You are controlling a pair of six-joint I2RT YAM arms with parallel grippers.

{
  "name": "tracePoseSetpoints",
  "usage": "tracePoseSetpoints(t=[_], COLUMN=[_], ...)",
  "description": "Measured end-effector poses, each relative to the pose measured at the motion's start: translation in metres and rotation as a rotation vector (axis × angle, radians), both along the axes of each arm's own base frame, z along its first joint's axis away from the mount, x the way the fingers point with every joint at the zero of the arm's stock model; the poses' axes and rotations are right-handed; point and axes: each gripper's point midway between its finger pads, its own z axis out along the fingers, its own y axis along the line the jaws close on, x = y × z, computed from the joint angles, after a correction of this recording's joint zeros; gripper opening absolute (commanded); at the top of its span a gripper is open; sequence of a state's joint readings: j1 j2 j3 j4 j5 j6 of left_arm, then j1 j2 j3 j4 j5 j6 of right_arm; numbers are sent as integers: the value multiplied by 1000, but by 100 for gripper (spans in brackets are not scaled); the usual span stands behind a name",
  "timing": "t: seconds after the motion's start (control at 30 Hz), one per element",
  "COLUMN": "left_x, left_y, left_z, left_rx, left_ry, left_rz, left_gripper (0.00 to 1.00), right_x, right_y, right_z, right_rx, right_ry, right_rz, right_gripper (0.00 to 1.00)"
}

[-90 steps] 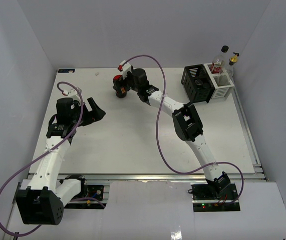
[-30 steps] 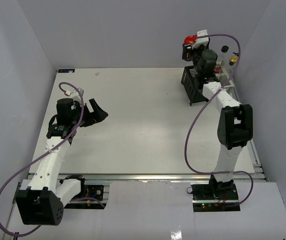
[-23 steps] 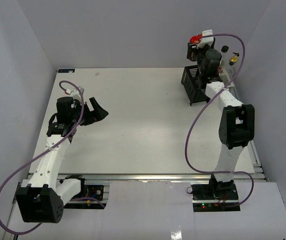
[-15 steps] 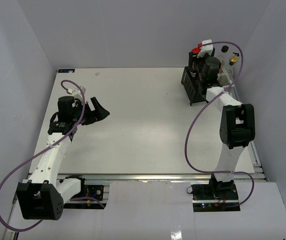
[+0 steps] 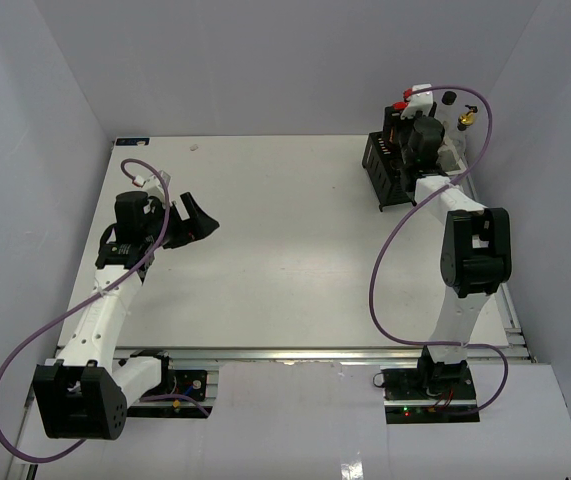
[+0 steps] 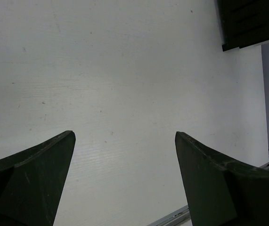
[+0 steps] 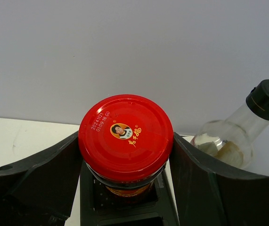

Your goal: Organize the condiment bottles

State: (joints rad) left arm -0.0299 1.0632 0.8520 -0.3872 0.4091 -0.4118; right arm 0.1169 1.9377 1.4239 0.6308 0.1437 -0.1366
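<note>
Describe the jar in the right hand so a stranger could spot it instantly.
At the far right corner of the table stands a black and white wire rack. The right hand grips a dark jar over its black half. Its broad red lid with a small portrait sticker sets it apart from the clear black-capped bottle beside it.

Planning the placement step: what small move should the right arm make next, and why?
Probably lower straight down: the right pincer grips the dark glass jar with red lid directly over an open cell of the black wire rack, apparently not yet seated.
</note>
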Motion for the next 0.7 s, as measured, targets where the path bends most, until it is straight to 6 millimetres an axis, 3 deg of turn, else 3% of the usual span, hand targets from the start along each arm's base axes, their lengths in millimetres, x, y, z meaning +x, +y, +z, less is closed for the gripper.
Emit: tracePoseSetpoints(t=[0.23, 0.43, 0.53, 0.7], left_x=[2, 2, 2, 2], left_y=[0, 0, 0, 0], left_z=[-3, -3, -4, -4], left_rx=[1, 3, 5, 7], left_ry=[9, 7, 9, 8], left_rz=[0, -1, -2, -3], left_gripper=[98, 98, 98, 98], right_x=[3, 8, 10, 13], right_y=[-3, -5, -5, -6], right_z=[-9, -39, -56, -77], right_rx=[29, 49, 53, 66], right_ry=[17, 74, 116, 159], right_rz=[-14, -34, -42, -57], right_gripper=[8, 13, 19, 38])
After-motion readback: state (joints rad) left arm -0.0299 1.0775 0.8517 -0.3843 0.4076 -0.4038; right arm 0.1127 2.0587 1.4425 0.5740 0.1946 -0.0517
